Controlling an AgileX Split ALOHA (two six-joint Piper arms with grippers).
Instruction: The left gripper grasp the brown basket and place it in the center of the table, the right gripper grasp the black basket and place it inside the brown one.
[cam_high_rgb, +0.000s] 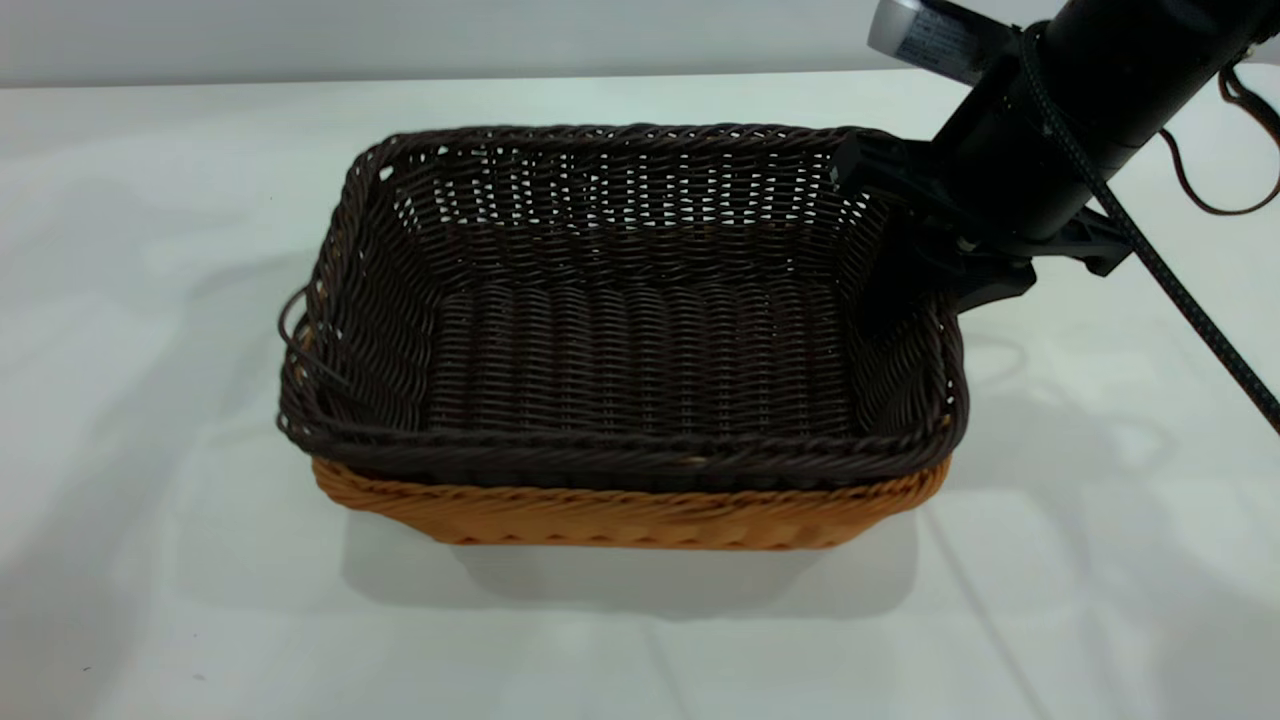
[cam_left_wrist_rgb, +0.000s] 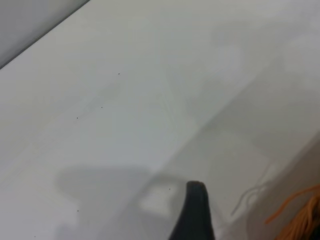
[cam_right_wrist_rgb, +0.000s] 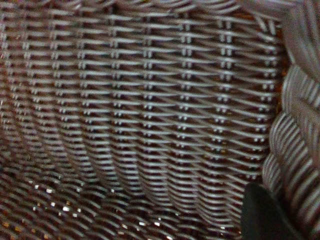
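Observation:
The black basket (cam_high_rgb: 620, 330) sits nested inside the brown basket (cam_high_rgb: 630, 515) in the middle of the table (cam_high_rgb: 150, 250). Only the brown basket's front wall and rim show below the black rim. My right gripper (cam_high_rgb: 935, 270) straddles the black basket's right wall, one finger (cam_high_rgb: 890, 285) inside and one outside, shut on the rim. In the right wrist view the inner finger (cam_right_wrist_rgb: 262, 215) lies against the braided rim (cam_right_wrist_rgb: 297, 125). My left gripper (cam_left_wrist_rgb: 195, 215) is out of the exterior view. It hovers over bare table, with an orange edge of the brown basket (cam_left_wrist_rgb: 300, 212) beside it.
The right arm (cam_high_rgb: 1090, 90) comes in from the upper right with a braided cable (cam_high_rgb: 1180, 290) hanging across it. The black basket's thin loop handle (cam_high_rgb: 295, 330) sticks out at its left end. Bare tabletop lies all around the baskets.

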